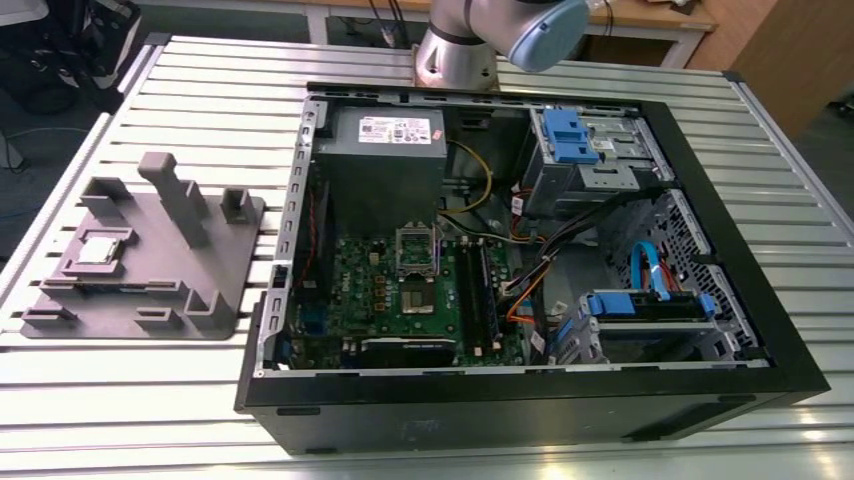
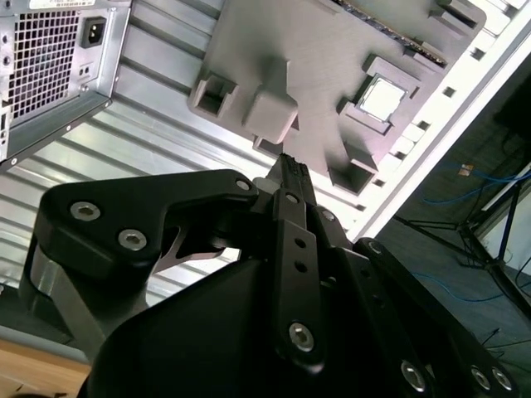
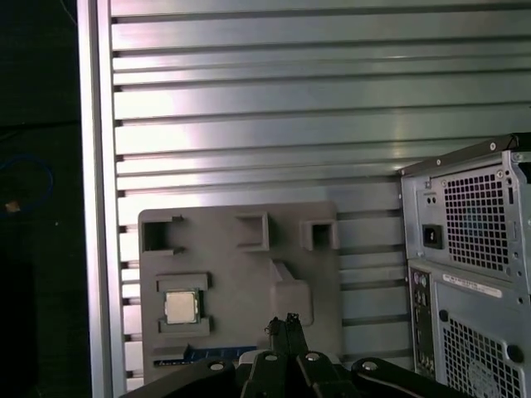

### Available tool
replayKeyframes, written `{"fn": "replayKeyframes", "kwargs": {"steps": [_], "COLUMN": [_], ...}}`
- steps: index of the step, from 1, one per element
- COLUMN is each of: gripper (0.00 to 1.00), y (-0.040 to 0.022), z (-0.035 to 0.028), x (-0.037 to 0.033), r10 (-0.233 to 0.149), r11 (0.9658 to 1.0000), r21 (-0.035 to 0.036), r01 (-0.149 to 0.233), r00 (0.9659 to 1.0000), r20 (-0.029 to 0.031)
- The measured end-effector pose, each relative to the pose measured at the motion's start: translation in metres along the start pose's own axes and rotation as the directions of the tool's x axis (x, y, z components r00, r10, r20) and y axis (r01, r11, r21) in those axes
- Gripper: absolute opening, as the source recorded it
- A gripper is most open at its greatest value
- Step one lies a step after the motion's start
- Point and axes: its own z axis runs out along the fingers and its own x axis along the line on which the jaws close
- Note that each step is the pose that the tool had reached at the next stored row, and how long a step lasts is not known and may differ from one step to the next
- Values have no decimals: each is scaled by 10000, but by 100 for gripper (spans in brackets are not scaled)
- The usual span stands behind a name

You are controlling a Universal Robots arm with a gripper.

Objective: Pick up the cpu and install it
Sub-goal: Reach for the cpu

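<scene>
The ribbed aluminium desk (image 1: pixel 134 420) carried an open black computer case (image 1: pixel 534 410). The cpu (image 3: pixel 182 307), a pale metal square, sat recessed in the matte grey plastic tray (image 3: pixel 232 282). The end effector (image 3: pixel 284 322) hung clear of it, fingertips together, empty.

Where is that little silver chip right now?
The cpu sits in the grey tray at the exterior view's left, apart from the open computer case.

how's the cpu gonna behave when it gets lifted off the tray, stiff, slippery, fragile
The cpu looks like a thin, flat, metal-topped square, so it is probably rigid and light. Its smooth pale top may be slippery. It sits between raised blocks of the grey tray, so a sideways push would likely be blocked rather than slide it.
</scene>
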Motion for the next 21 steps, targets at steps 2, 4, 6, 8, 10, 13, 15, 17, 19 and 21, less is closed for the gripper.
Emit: {"fn": "replayKeyframes", "kwargs": {"steps": [2, 4, 6, 8, 10, 13, 15, 17, 19, 21], "gripper": [11, 11, 11, 11, 11, 11, 11, 11, 11, 11], "y": [-11, -23, -36, -44, -53, -65, -72, -80, -88, -97], "z": [16, 34, 52, 74, 97, 131, 154, 177, 201, 227], "x": [20, 41, 60, 82, 108, 157, 196, 235, 273, 309], "r10": [1, 0, 0, 2, 1, 1, 1, 0, 1, 1], "r11": [10000, 10000, 10000, 10000, 10000, 10000, 10000, 10000, 10000, 10000], "r21": [0, 0, 1, 0, 1, 0, 0, 0, 0, 0], "r01": [-1, 0, 0, -2, -1, -1, -1, 0, -1, -1], "r00": [10000, 10000, 10000, 10000, 10000, 10000, 10000, 10000, 10000, 10000], "r20": [0, 0, -1, 0, -1, 0, 0, -1, -1, 0]}}
